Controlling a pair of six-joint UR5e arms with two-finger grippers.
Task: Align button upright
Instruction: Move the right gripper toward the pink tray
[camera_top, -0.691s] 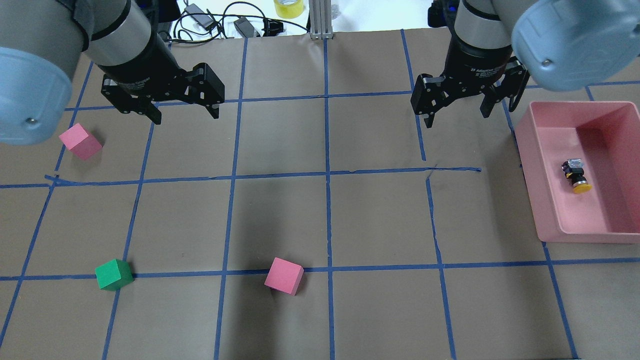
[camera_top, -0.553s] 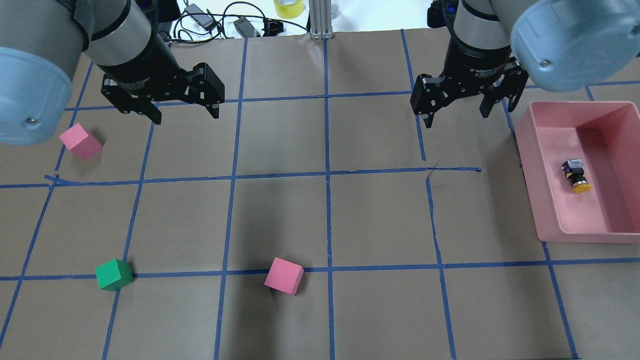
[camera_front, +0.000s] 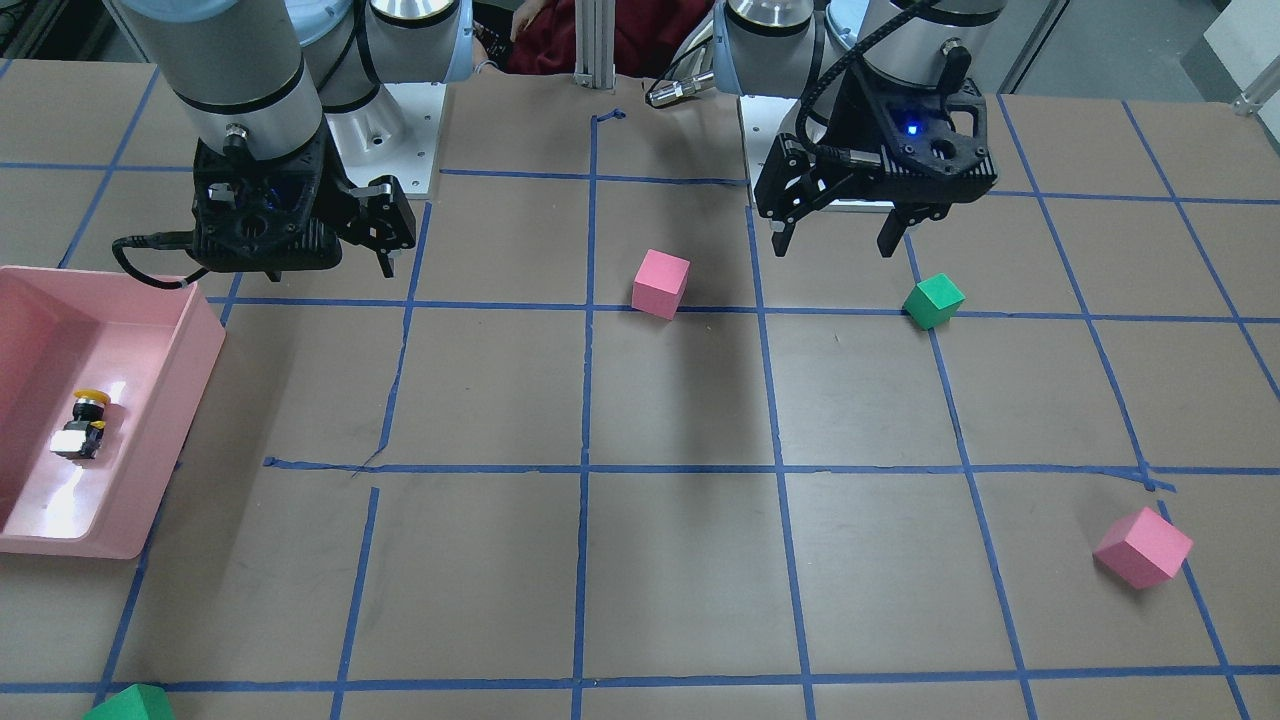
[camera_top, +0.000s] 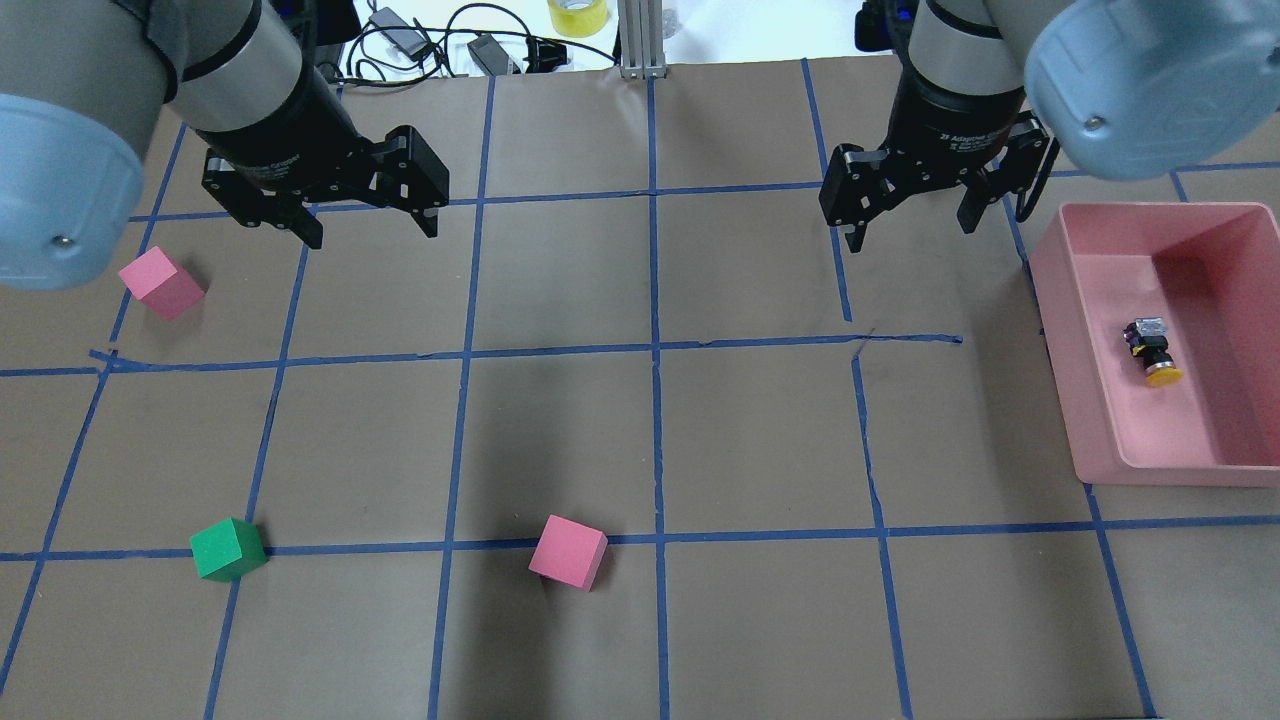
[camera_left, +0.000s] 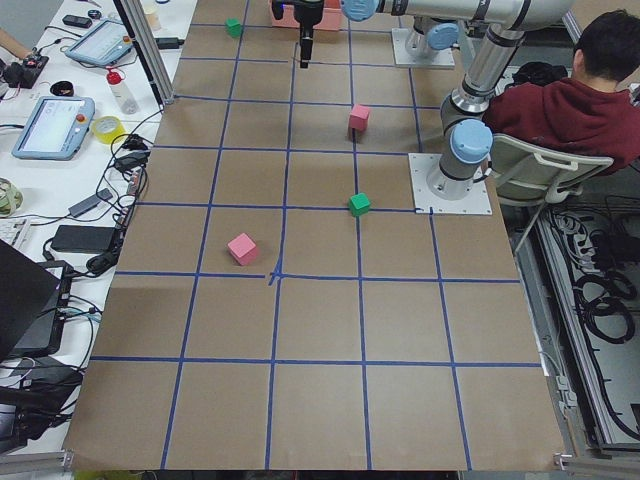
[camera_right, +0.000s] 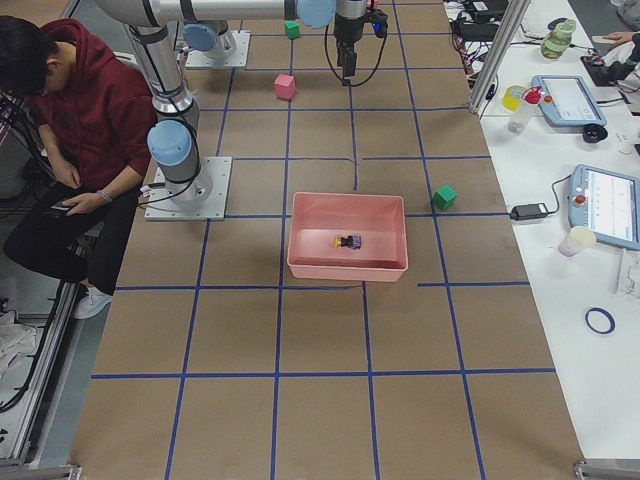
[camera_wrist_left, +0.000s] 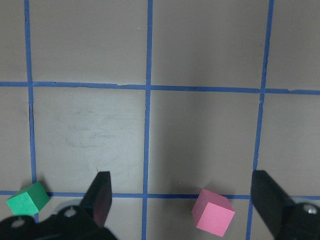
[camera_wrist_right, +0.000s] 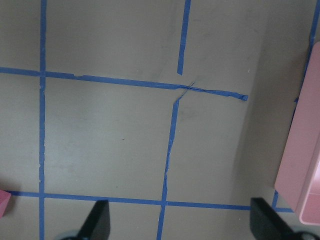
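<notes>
The button (camera_top: 1152, 352) lies on its side inside the pink bin (camera_top: 1058, 330), with its yellow cap toward the robot and its black-and-white base away. It also shows in the front view (camera_front: 84, 424) and in the right side view (camera_right: 349, 241). My right gripper (camera_top: 912, 235) is open and empty. It hovers over the paper to the left of the bin's far corner, apart from the button. My left gripper (camera_top: 373, 235) is open and empty above the far left of the table. The right wrist view shows only the bin's edge (camera_wrist_right: 300, 165); the button is out of that view.
One pink cube (camera_top: 160, 282) sits at the far left and another pink cube (camera_top: 568, 551) near the middle front. A green cube (camera_top: 228, 549) is at the front left. Another green cube (camera_right: 444, 197) sits beyond the bin. Cables and a tape roll (camera_top: 578, 14) lie past the far edge.
My right gripper has hardly moved. The button, the cubes and the left arm have not moved.
</notes>
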